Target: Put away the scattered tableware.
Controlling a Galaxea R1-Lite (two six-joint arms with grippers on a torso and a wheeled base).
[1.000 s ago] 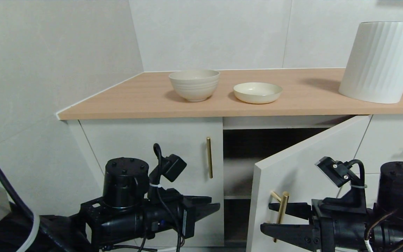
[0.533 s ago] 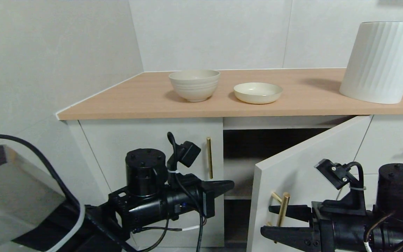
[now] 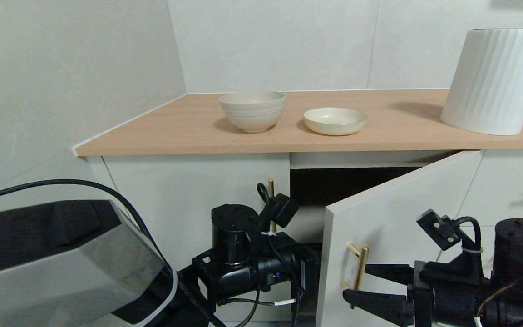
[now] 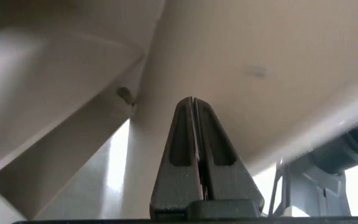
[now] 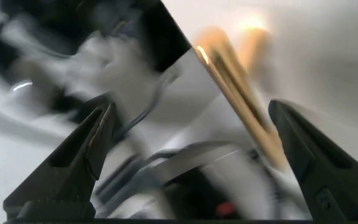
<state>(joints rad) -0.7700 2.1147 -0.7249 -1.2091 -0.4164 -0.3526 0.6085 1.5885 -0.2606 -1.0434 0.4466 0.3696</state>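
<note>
Bowl (image 3: pixel 252 110) and dish (image 3: pixel 334 120) are seen upright on the surface (image 3: pixel 161 134), side by side but apart, the bowl nearer the left end. A ribbed white container (image 3: pixel 497 81) is noted at the right end. Below, the cabinet door (image 3: pixel 388 213) is ajar. Left gripper (image 4: pixel 193 124) is clenched with nothing held, at the cabinet opening beside the door's edge. Right gripper (image 3: pixel 356 281) is released, its fingers spread either side of the door's brass handle (image 3: pixel 360 265).

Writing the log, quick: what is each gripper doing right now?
Left gripper: closed, empty.
Right gripper: open, jaws either side of the gold door handle, not clamped.
</note>
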